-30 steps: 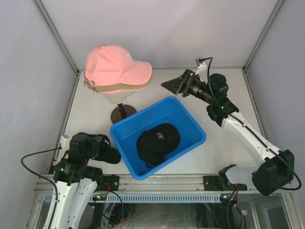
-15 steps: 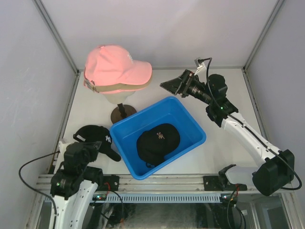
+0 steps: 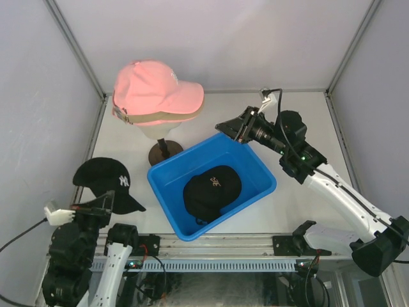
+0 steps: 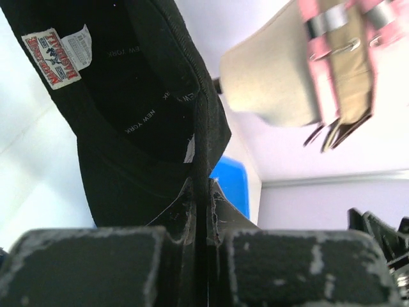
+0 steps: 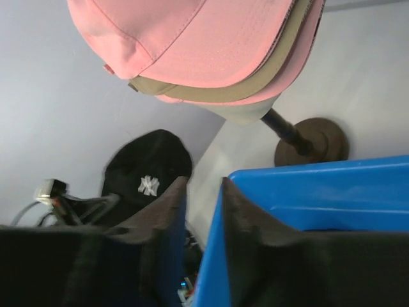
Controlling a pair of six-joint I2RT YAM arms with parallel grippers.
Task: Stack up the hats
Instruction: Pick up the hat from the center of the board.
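One black cap (image 3: 105, 181) in left claw (image 4: 201, 195)

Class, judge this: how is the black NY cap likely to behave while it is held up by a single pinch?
The black NY cap probably flops: in the left wrist view its fabric creases where the left gripper's fingers pinch it. It seems light, since that one small pinch carries it. Its brim looks stiffer, showing a smooth curve from above.

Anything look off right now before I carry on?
The right gripper hangs in the air above the blue bin and holds nothing. The orange-marked black cap lies inside the bin. The left gripper, shut on the NY cap, looks fine.
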